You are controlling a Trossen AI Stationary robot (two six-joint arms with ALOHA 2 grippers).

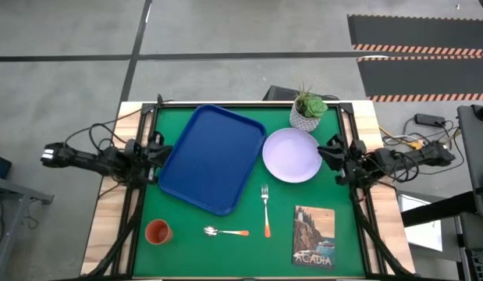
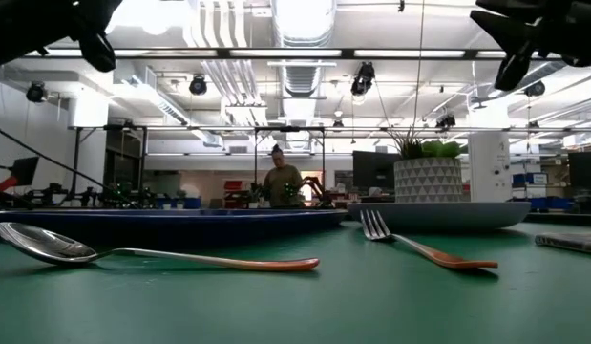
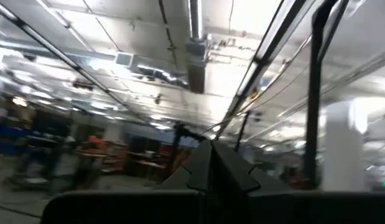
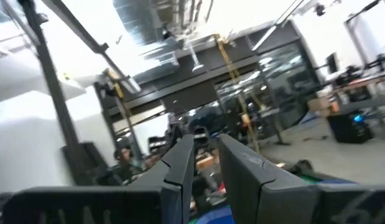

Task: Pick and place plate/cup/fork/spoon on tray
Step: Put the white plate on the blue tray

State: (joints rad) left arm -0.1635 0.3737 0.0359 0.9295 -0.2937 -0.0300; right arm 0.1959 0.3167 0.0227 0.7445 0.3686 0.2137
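The blue tray [image 1: 210, 156] lies slantwise on the green mat, left of centre. The lavender-white plate [image 1: 292, 154] rests flat to its right. The fork [image 1: 265, 209] lies below the plate, and the spoon [image 1: 225, 231] lies to the fork's left. The orange-red cup [image 1: 158, 231] stands at the near left. My left gripper [image 1: 153, 148] hovers at the tray's left edge, shut and empty. My right gripper [image 1: 330, 150] hovers at the plate's right edge, its fingers slightly apart and empty. In the low view the spoon [image 2: 133, 253] and fork [image 2: 419, 247] lie flat.
A white pot with a green plant [image 1: 307, 111] stands at the far edge behind the plate. A picture card [image 1: 314, 236] lies at the near right. Black frame bars run along both sides of the mat. A person [image 2: 281, 182] stands far off in the room.
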